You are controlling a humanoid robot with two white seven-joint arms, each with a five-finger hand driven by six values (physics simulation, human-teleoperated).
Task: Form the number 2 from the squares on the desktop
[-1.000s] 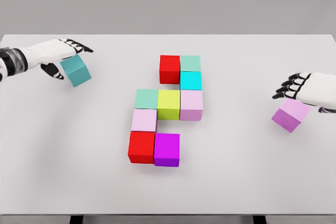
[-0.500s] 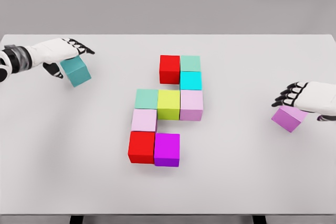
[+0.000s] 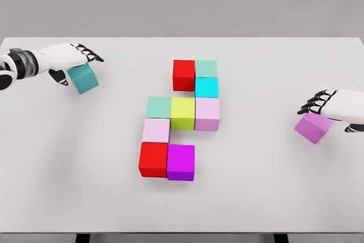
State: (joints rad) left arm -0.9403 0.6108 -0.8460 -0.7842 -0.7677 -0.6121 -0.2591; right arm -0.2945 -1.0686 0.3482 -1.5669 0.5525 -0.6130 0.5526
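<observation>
The right hand (image 3: 336, 106) curls over the purple cube (image 3: 313, 127), which sits just beneath its fingers; seat the grip fully before lifting. The partly built 2 (image 3: 180, 119) lies well to its left. Farther off, the left hand (image 3: 68, 60) is open over the teal cube (image 3: 83, 79) below its palm.

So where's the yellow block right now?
In the head view the yellow block sits mid-table in the middle row of the cluster, between the mint block on the picture's left and the pale pink block on its right.
</observation>
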